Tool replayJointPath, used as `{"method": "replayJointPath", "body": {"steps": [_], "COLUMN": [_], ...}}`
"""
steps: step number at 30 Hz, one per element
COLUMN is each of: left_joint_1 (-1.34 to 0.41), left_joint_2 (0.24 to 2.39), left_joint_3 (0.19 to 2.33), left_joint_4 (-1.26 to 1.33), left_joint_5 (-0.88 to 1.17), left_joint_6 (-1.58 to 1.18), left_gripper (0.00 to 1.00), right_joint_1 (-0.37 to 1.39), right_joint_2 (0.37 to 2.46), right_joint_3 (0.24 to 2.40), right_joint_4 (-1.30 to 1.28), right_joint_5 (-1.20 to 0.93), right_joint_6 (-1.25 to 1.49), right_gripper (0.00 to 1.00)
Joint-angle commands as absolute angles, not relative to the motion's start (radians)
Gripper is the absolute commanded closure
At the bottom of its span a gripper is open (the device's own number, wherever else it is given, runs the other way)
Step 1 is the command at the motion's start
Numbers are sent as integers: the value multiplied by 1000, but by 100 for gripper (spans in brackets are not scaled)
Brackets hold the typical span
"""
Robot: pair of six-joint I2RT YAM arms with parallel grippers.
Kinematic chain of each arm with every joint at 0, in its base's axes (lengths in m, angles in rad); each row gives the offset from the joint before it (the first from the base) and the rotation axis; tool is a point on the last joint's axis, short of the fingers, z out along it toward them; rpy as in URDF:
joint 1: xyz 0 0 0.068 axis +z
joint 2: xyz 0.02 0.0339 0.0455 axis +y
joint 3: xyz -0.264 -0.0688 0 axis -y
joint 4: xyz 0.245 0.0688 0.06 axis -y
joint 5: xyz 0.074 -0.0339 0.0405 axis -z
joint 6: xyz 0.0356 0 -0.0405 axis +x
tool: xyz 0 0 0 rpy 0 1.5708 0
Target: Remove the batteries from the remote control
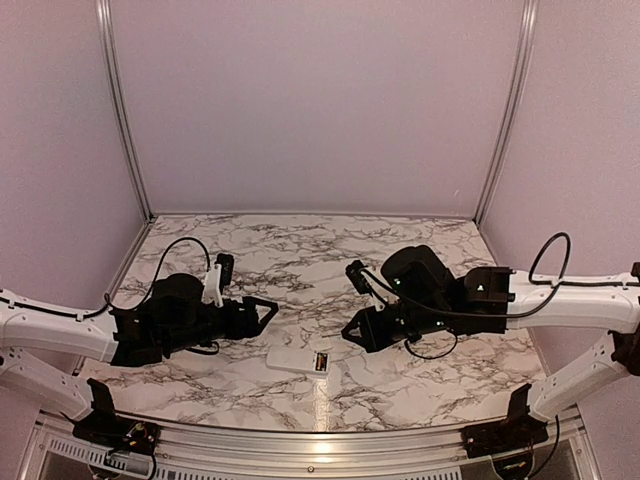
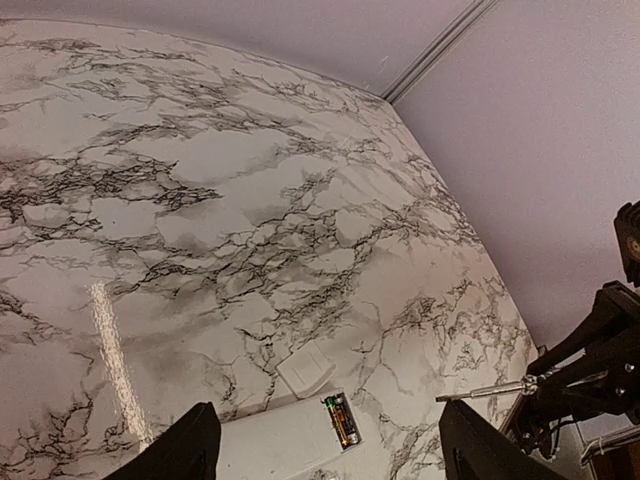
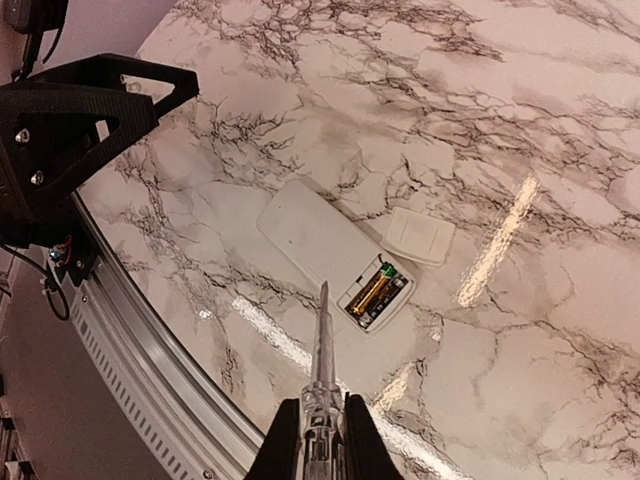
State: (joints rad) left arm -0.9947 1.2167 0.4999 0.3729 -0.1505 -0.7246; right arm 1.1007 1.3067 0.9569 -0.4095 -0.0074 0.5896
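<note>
This looks like a robot test lab, not a home. The table [image 1: 300,250] has a marble look. It sits in a small booth with bare, pale purple walls [image 1: 320,100] and shiny metal strips [image 1: 122,110] in the corners. A left robot arm [image 1: 50,326] and a right robot arm [image 1: 572,300] are bolted by a metal rail [image 1: 330,442] at the near edge.

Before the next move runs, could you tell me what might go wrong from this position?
1. The remote control lies unheld: the left gripper is open above it, so prying with the stick in the right gripper may just shove it.
2. The stick's thin tip could slip off the batteries.
3. The table edge is near; a popped battery might roll off.
</note>
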Motion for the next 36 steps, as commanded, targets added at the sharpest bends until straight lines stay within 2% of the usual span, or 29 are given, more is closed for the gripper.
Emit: {"method": "replayJointPath", "body": {"steps": [1,12,20,26,36], "left_joint_1": [-1024,-1049,-1049,-1049,-1049], "left_joint_2": [1248,1288,1347,1326,1327], "left_joint_3": [577,592,570,603,580], "left_joint_4": [210,66,157,52,77], "left_joint_5": [-210,-224,-142,-142,-119], "left_joint_6": [-709,-717,-710,-668,-680], "left_gripper": [21,22,24,24,29], "right_joint_1": [1094,1094,1095,1094,1094], "right_joint_2": [1302,1290,1328,1342,1420], "right_joint_3": [1023,1018,1055,1050,1115], "right_joint_4": [-511,-524,-552,-558,-618], "right_joint_5": [-44,-38,-25,-28,-62], "right_joint_6": [572,563,607,637,677], "right_gripper": [100,100,100,100,100]}}
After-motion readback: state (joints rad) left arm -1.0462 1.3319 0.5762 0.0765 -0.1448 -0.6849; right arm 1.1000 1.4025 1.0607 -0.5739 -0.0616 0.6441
